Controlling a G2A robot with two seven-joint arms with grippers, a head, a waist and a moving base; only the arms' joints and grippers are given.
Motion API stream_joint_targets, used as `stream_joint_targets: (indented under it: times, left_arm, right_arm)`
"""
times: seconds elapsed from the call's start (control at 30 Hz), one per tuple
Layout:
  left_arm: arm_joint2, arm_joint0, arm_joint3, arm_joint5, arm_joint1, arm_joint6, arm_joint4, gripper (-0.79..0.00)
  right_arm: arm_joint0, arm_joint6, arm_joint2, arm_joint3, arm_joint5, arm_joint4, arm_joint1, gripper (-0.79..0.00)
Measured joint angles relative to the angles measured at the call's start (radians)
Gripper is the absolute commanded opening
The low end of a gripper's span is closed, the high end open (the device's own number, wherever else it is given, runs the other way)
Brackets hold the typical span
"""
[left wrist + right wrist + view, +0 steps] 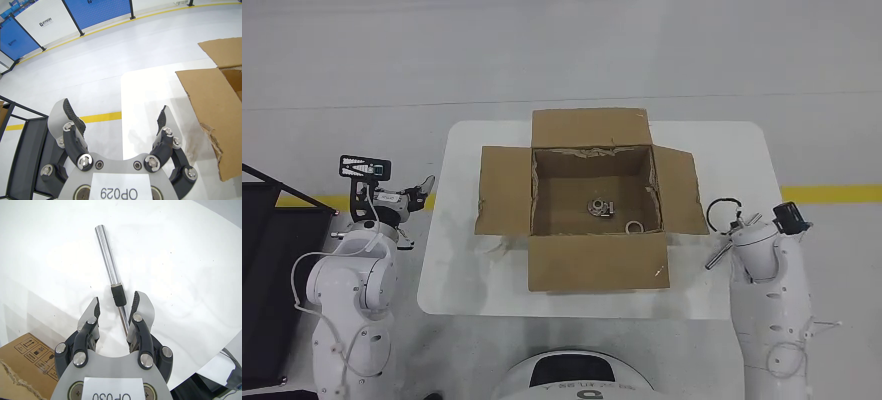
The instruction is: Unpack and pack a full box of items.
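So, starting far left, there's a black rack (262,235) standing on the floor, and the left gripper (115,104) hangs just beside the tabletop's (457,270) left edge with its jaws wide apart and nothing between them. A yellow floor line (102,115) runs under it, and there are blue and white panels (28,28) way off in the background. In the middle of the tabletop sits the box (587,262), all four flaps folded out flat. The left flap sticks out toward the left gripper and has a pretty ragged, torn edge, so that's what lies between that arm and the inside. The box is nearly bare inside: a small metal part (600,208) about mid-floor and a white ring (635,227) by the near right corner, a little apart from each other. Over on the right, the right gripper (116,295) is low over the tabletop just past the box's right flap, jaws apart. A shiny rod (107,255) with a black sleeve (118,295) runs between them, lying right up against one pad (133,306). It looks like it's resting on the tabletop, though I can't say for sure.
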Motion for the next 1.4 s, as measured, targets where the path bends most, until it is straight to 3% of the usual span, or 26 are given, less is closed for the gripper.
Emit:
stream_joint_targets:
  times: [0.3, 0.53, 1.13, 1.33, 1.4]
  left_arm:
    - [0.000, 0.000, 0.000, 0.000, 0.000, 0.000, 0.000, 0.000]
    - [0.000, 0.000, 0.000, 0.000, 0.000, 0.000, 0.000, 0.000]
    - [0.000, 0.000, 0.000, 0.000, 0.000, 0.000, 0.000, 0.000]
    - [0.000, 0.000, 0.000, 0.000, 0.000, 0.000, 0.000, 0.000]
    - [0.000, 0.000, 0.000, 0.000, 0.000, 0.000, 0.000, 0.000]
  right_arm:
    - [0.042, 0.028, -0.056, 0.076, 0.030, -0.081, 0.004, -0.480]
    - [0.066, 0.016, -0.072, 0.119, 0.041, -0.091, 0.002, -0.554]
    - [0.116, 0.016, -0.040, 0.185, 0.041, -0.115, -0.012, -0.566]
    - [0.117, 0.002, -0.034, 0.166, 0.041, -0.115, -0.020, -0.785]
    - [0.118, 0.002, -0.040, 0.175, 0.041, -0.133, -0.022, -0.785]
